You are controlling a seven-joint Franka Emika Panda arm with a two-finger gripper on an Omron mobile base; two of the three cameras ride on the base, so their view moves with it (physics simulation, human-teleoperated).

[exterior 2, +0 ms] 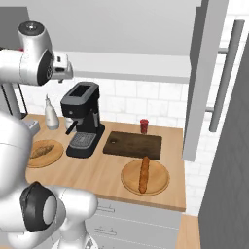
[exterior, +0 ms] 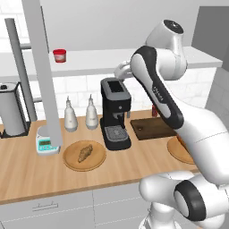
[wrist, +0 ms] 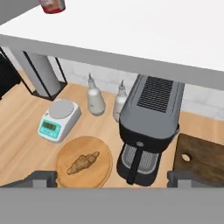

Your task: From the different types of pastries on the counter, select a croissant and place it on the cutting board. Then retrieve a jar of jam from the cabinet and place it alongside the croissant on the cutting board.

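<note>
The croissant (wrist: 83, 162) lies on a round light-wood plate (wrist: 65, 148) on the counter (exterior: 27, 172), left of the coffee machine; it is also seen as croissant (exterior: 84, 153) and croissant (exterior 2: 43, 150). My gripper (wrist: 112, 179) hangs open and empty high above the coffee machine, at or just above the shelf's level, its fingertips (wrist: 41, 178) spread wide. The dark cutting board (exterior: 152, 128) lies bare to the right of the machine, cutting board (exterior 2: 133, 144). The red jar of jam (exterior: 59, 55) stands on the cabinet's white shelf (exterior: 98, 60), left of my hand, jar (wrist: 52, 5).
A black coffee machine (exterior: 115, 114) stands between plate and board. Two white bottles (exterior: 70, 115), a scale (exterior: 47, 143) and a paper-towel holder (exterior: 11, 112) sit left. A baguette (exterior 2: 144, 173) lies on a second plate (exterior 2: 158, 187). A dark red cylinder (exterior 2: 144, 125) stands behind the board. The open cabinet door (exterior 2: 204, 78) hangs right.
</note>
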